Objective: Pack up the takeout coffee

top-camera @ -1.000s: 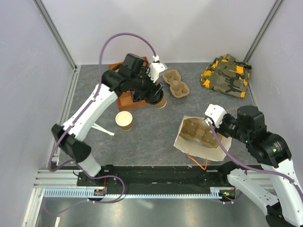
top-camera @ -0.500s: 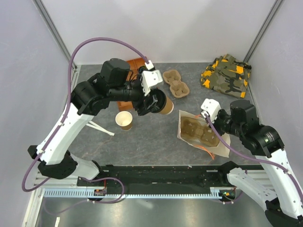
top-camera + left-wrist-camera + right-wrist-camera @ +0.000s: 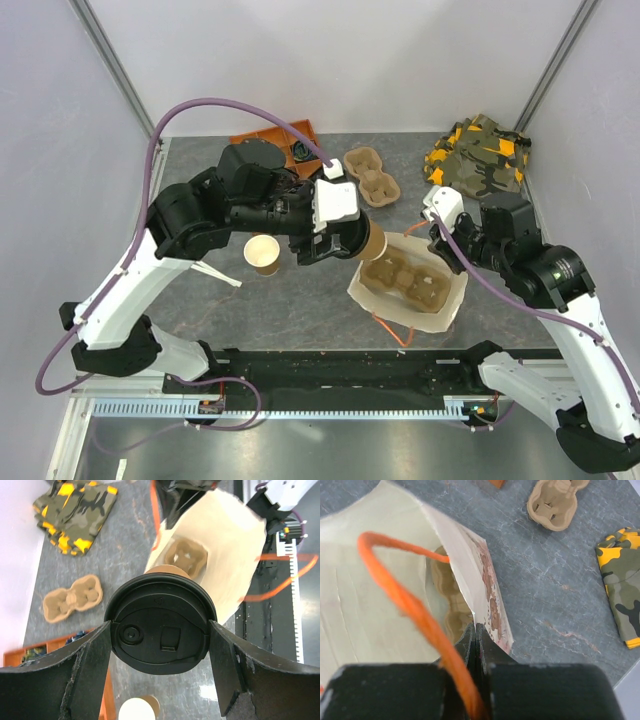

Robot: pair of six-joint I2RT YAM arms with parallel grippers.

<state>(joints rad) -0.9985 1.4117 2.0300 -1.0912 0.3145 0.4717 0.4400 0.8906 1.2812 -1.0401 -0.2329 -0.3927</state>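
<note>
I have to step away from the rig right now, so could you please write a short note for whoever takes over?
Left gripper: closed on the takeout coffee, held above the paper bag's left rim.
Right gripper: shut on the bag's rim, holding it open.
Cup carrier lies inside the bag, pockets empty.
Done: coffee lifted to the bag.
Left: lower it into a carrier pocket, release.

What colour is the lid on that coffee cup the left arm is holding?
Black; the lid shows best in the left wrist view.
</note>
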